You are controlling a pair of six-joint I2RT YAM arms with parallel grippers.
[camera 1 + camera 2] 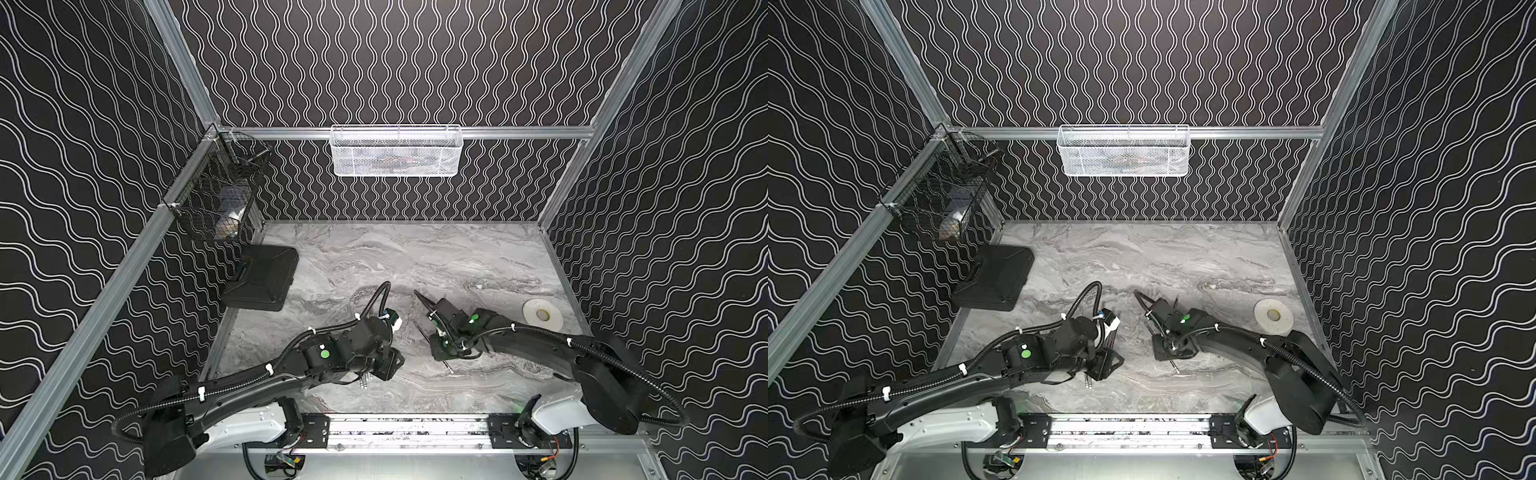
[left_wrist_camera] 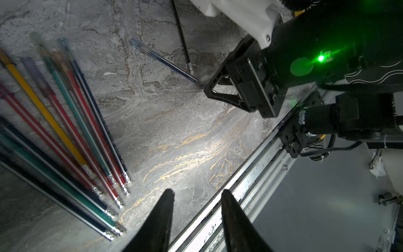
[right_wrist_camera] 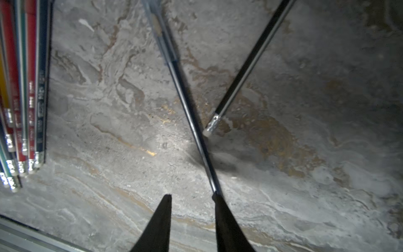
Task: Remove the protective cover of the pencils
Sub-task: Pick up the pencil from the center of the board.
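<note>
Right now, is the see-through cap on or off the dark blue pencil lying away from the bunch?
On. The clear plastic cap covers the tip of that dark blue pencil in both wrist views.

Bench (image 1: pixel 415 257): walled left, rear and right.
Case (image 1: pixel 262 282): on the bench, rear left, against the left wall.
Wire basket (image 1: pixel 216 195): on the left rail, above the case.
Mesh basket (image 1: pixel 396 151): on the rear rail, centre.
Tape roll (image 1: pixel 542 314): flat on the bench, right side.
Pencils (image 2: pixel 65 131): fanned flat under the left arm, beside the left tool (image 2: pixel 197 193).
Loose pencils (image 3: pixel 189 113): two, right of the fan; one runs to a fingertip of the right tool (image 3: pixel 192 195), the other's end lies just beside its shaft.
</note>
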